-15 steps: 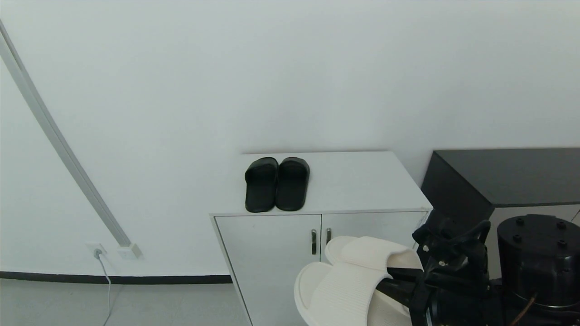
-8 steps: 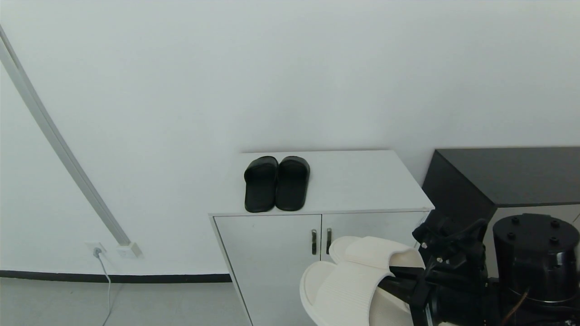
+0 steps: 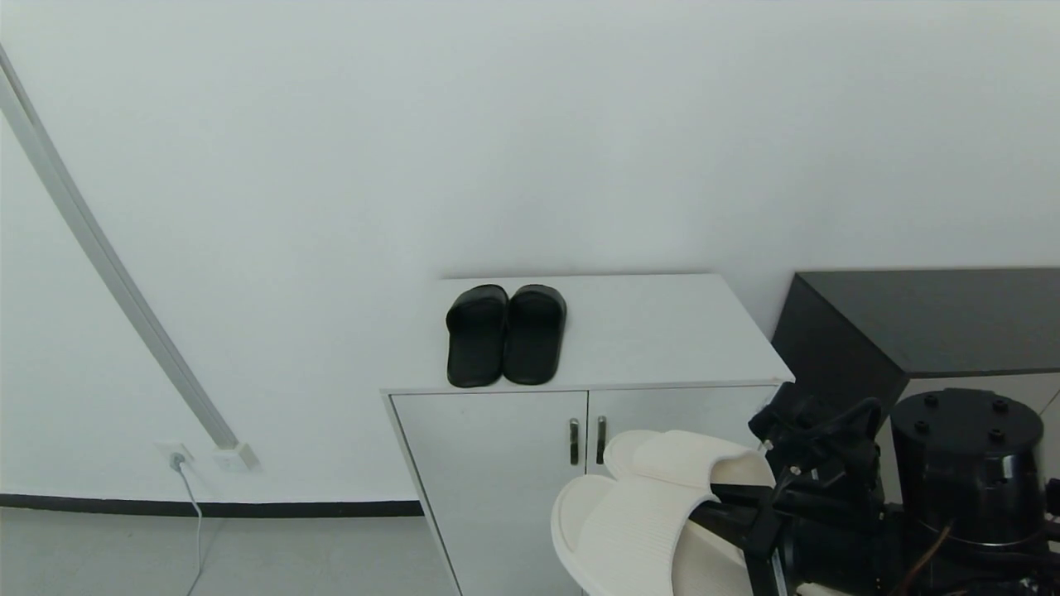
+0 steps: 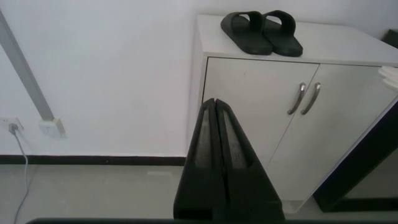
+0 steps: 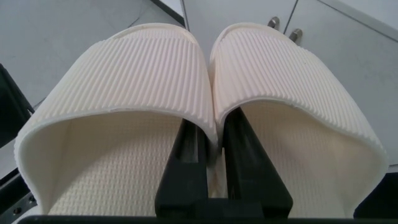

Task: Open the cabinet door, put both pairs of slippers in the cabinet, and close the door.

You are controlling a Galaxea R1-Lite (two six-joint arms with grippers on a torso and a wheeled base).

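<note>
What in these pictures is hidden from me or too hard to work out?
- Inside of the cabinet: hidden by its shut doors in the head and left wrist views.
- The white slippers: the bottom edge of the head view cuts off their lower ends. In the right wrist view, their straps cover the fingertips of the right gripper.
- Soles of the black slippers: they face down on the cabinet top in the head view.
</note>
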